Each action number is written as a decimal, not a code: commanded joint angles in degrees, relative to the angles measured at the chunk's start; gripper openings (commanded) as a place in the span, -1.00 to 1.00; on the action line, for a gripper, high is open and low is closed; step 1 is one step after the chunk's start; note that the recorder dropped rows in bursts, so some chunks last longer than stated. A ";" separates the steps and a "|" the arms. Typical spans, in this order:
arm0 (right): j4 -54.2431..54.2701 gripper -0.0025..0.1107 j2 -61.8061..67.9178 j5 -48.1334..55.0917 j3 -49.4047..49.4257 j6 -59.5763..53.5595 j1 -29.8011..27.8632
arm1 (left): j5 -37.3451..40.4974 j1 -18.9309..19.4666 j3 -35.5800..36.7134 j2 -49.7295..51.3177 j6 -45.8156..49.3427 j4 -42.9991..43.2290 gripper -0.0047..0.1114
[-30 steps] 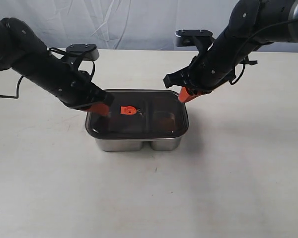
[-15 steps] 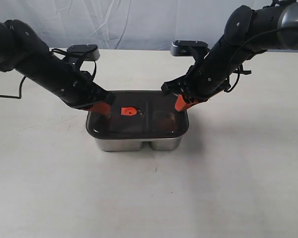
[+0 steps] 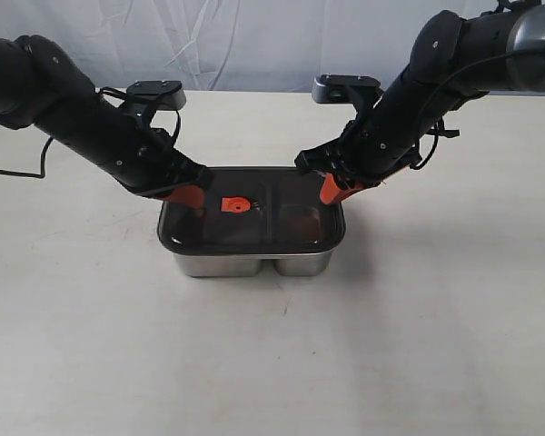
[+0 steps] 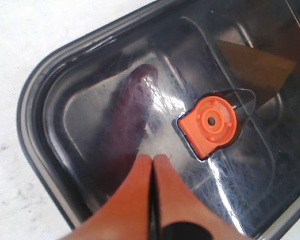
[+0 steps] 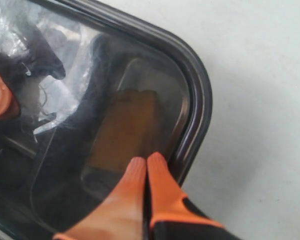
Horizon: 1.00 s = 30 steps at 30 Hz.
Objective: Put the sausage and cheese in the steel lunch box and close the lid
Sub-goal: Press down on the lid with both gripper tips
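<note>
The steel lunch box (image 3: 254, 263) stands mid-table with the dark translucent lid (image 3: 282, 232) lying on it, its orange valve (image 3: 235, 204) left of centre. Through the lid the sausage (image 4: 130, 115) shows dimly in one compartment and the cheese (image 5: 125, 127) in the other. My left gripper (image 3: 193, 196) is shut, its orange fingertips (image 4: 140, 172) over the lid's left part beside the valve (image 4: 210, 125). My right gripper (image 3: 331, 189) is shut with its tips on the lid's right end, just inside the rim (image 5: 197, 110).
The beige table (image 3: 418, 327) spreads around the box. A pale cloth backdrop (image 3: 254, 36) hangs behind the far edge. Both black arms slant down toward the box from the upper left and upper right.
My right gripper came down and to the left, from beside the box's far right corner onto the lid's right end. The left arm shifted slightly; the lid and box stayed put.
</note>
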 commanded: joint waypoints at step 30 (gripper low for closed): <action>0.23 -0.97 5.21 2.58 0.04 -0.54 -0.05 | 2.02 -0.28 0.31 5.71 -0.84 3.01 -0.91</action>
